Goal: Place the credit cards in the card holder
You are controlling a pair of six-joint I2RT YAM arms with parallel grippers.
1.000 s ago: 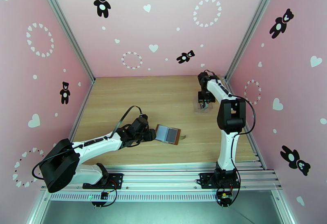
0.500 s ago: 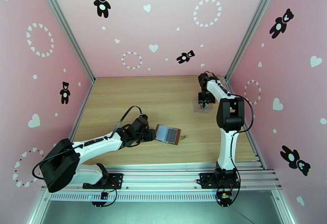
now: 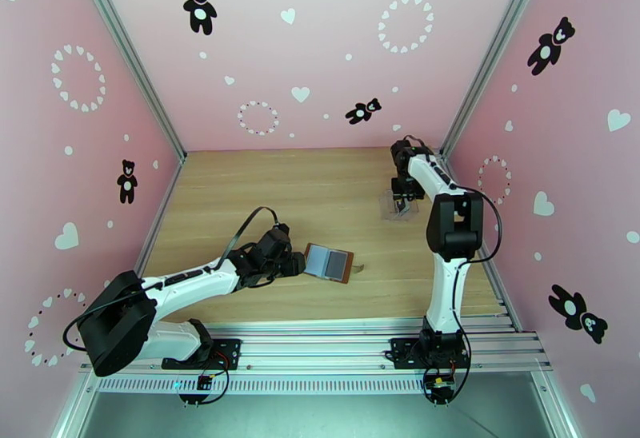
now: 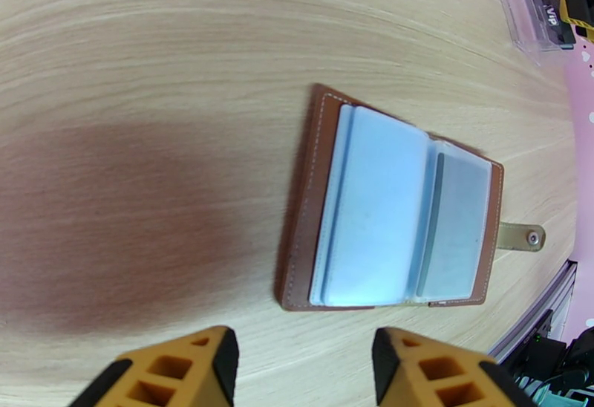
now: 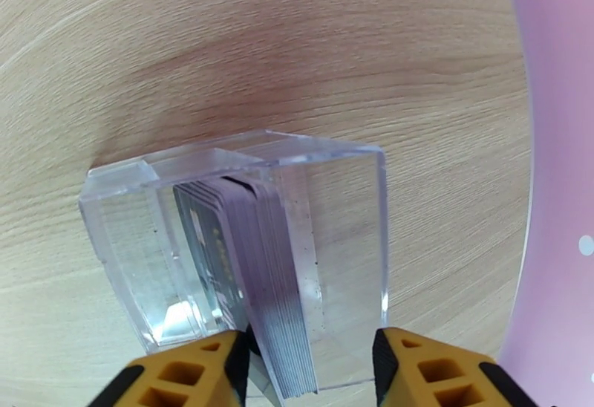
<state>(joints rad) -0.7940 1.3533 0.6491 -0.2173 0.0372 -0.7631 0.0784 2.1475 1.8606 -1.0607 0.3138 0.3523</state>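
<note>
Card holder point(image 3: 329, 262) on the table point(image 3: 272, 192), near centre; credit cards point(image 5: 267, 282) inside the clear case point(image 3: 398, 208) behind, rightward.

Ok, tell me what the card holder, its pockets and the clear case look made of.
The card holder: brown leather or faux leather, matte, pale stitching along the edge. Its pockets: soft translucent plastic, greyish-blue sheen. The clear case: rigid transparent plastic, likely acrylic, glossy sharp edges.

Right claw point(image 3: 402, 207) slightly rightward (barely)
</note>
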